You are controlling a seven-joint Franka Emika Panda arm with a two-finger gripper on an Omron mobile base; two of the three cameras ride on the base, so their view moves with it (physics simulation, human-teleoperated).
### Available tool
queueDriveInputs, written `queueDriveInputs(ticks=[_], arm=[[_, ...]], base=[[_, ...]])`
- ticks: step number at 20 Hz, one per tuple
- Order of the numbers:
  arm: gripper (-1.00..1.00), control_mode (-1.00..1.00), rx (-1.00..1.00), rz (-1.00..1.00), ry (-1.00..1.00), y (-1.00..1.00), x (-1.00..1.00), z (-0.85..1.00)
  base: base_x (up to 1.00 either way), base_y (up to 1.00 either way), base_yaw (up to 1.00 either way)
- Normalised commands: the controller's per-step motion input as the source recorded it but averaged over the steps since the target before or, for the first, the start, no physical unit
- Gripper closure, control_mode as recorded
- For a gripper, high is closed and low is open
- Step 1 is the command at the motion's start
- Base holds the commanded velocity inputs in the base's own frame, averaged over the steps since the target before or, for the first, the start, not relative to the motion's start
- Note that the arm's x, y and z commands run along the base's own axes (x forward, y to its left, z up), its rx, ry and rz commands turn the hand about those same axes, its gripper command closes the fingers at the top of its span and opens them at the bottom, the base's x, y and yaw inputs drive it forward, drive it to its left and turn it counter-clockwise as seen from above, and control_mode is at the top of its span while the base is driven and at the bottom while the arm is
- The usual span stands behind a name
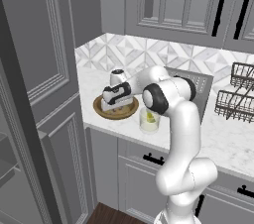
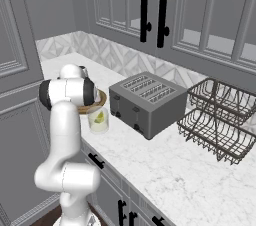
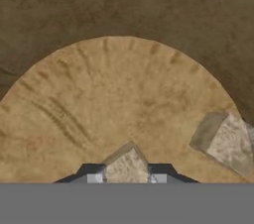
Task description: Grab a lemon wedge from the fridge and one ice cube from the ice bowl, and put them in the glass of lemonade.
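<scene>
My gripper (image 3: 126,179) is down inside the brown wooden ice bowl (image 1: 130,111), and its two dark fingertips sit tight against either side of one pale ice cube (image 3: 127,166). A second ice cube (image 3: 225,141) lies to the right on the bowl's floor (image 3: 114,104). In the left base view the hand (image 1: 117,95) hangs over the bowl. Just right of the bowl stands the glass of lemonade (image 1: 149,122), with the yellow-green lemon wedge (image 1: 151,117) inside it. From the right, the glass (image 2: 98,121) holds the wedge (image 2: 100,117), and the bowl's rim (image 2: 99,101) peeks out behind my arm.
A grey toaster (image 2: 147,101) stands right of the glass, and a dark wire dish rack (image 2: 220,122) sits further right on the marble counter (image 2: 165,165). Grey paneled cabinets rise at the left (image 1: 44,69) and hang above (image 1: 168,0). A dark door edge (image 1: 17,129) crosses the near left.
</scene>
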Motion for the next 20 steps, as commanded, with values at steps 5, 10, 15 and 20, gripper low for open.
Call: queueDriveInputs(ticks=[5,10,15,20], arm=[[1.0,-1.0,0.06,0.0,-0.03,-0.04,-0.02,0.28],[1.0,-1.0,0.12,0.0,-0.06,-0.06,0.0,0.47],[1.0,-1.0,0.12,0.0,-0.03,-0.15,0.0,0.38],[1.0,-1.0,0.07,0.0,-0.02,-0.19,-0.02,0.1]], base=[[0.0,0.0,0.0],[0.0,0.0,0.0],[0.0,0.0,0.0],[0.0,0.0,0.0]])
